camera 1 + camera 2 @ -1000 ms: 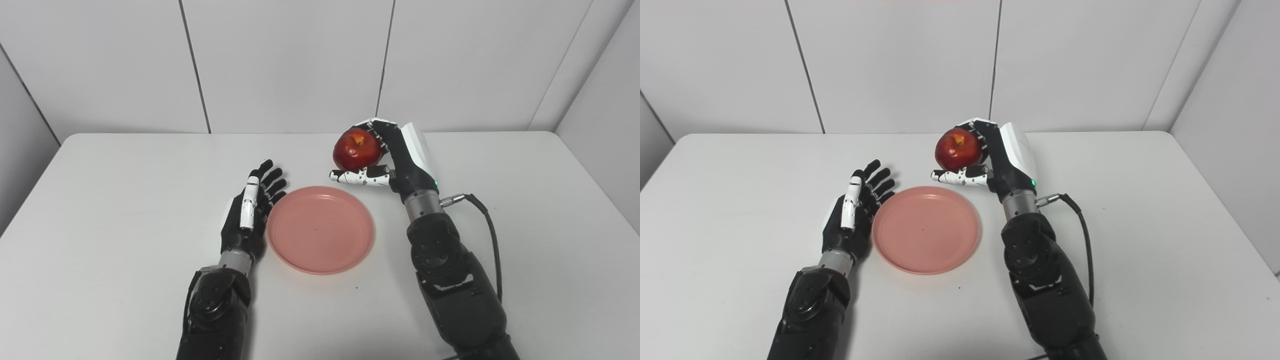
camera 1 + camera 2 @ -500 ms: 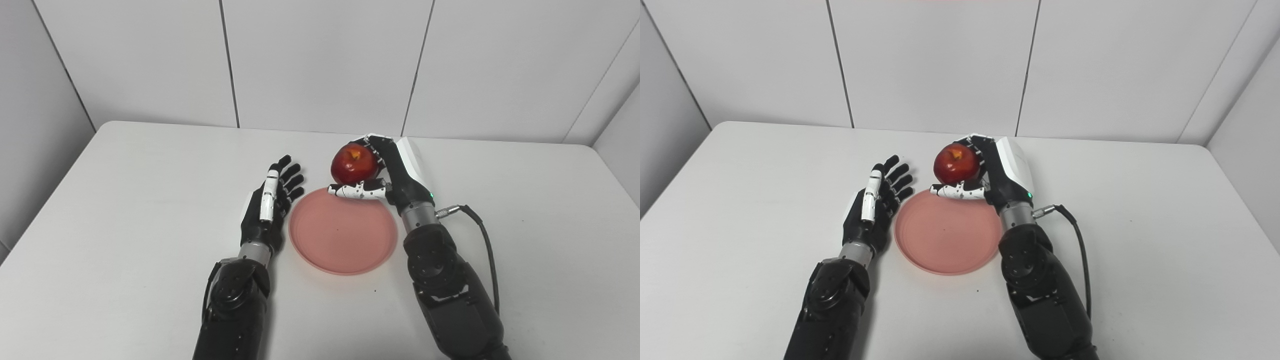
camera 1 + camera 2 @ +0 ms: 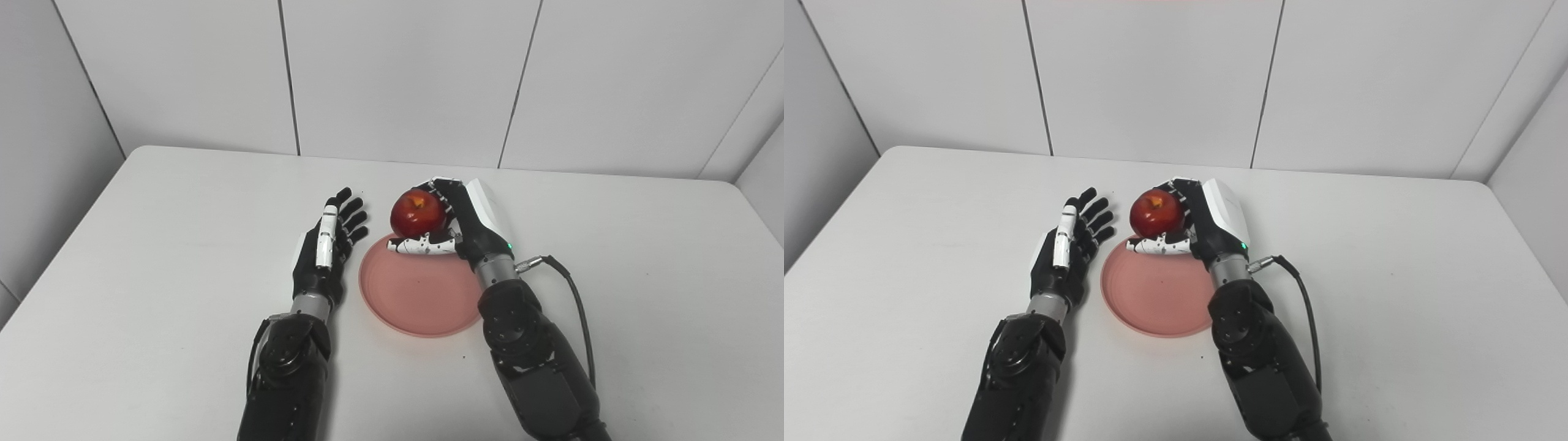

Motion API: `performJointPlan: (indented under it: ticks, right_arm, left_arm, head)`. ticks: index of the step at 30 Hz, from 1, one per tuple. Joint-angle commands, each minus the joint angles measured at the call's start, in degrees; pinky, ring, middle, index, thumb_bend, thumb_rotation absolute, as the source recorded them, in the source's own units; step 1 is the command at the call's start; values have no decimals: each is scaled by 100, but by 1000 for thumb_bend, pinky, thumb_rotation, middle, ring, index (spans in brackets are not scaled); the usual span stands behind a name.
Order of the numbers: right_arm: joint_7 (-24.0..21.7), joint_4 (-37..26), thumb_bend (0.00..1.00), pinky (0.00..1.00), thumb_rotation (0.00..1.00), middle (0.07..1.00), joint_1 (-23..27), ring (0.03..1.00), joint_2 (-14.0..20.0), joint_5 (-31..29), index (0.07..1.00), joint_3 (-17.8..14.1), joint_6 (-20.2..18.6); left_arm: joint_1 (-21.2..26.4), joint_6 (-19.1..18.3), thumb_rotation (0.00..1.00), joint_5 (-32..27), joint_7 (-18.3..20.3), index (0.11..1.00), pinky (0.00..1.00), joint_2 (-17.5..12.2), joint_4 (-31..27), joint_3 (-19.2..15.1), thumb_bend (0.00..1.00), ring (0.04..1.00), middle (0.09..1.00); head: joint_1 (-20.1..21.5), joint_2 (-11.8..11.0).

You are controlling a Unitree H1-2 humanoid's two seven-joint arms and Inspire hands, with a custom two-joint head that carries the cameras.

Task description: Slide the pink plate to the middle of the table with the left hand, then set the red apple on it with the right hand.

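The pink plate [image 3: 416, 294] lies flat near the middle of the white table [image 3: 153, 233]. My right hand [image 3: 465, 223] is shut on the red apple [image 3: 418, 213] and holds it above the plate's far rim, stem end up. My left hand [image 3: 324, 245] is open and empty, palm facing right, just left of the plate with a small gap to its rim. The same shows in the right eye view: the apple [image 3: 1156, 212], the plate [image 3: 1151, 294], the left hand [image 3: 1069, 245], the right hand [image 3: 1206, 223].
A black cable [image 3: 576, 306] runs from my right wrist back along the forearm. White wall panels stand behind the table's far edge, and a grey wall stands to the left.
The camera has shifted, so the whole scene sits differently in the picture. My right hand has carried the apple leftward and nearer, from beyond the plate to over its far rim. The left hand stays beside the plate.
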State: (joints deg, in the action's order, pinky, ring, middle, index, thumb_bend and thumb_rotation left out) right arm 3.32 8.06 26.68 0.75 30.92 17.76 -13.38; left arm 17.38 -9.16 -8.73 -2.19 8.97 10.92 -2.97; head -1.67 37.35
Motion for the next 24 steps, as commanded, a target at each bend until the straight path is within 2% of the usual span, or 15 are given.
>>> performJointPlan:
  ticks: [1, 16, 24]
  right_arm:
    - [131, -30, 515, 350, 128, 495, 205, 425, -43, 9, 487, 12, 373]
    - [207, 295, 516, 333, 128, 482, -158, 409, 5, 96, 486, 203, 697]
    - [166, 240, 516, 323, 128, 476, -342, 398, 69, 231, 486, 344, 791]
  left_arm:
    - [18, -70, 1000, 74, -151, 867, 859, 51, 41, -12, 354, 874, 878]
    - [31, -47, 1000, 186, -165, 866, 855, 57, 19, 14, 350, 875, 882]
    - [41, -109, 1000, 152, -177, 872, 860, 98, -12, 0, 346, 879, 883]
  head:
    - [-8, 23]
    - [19, 96]
    - [23, 125]
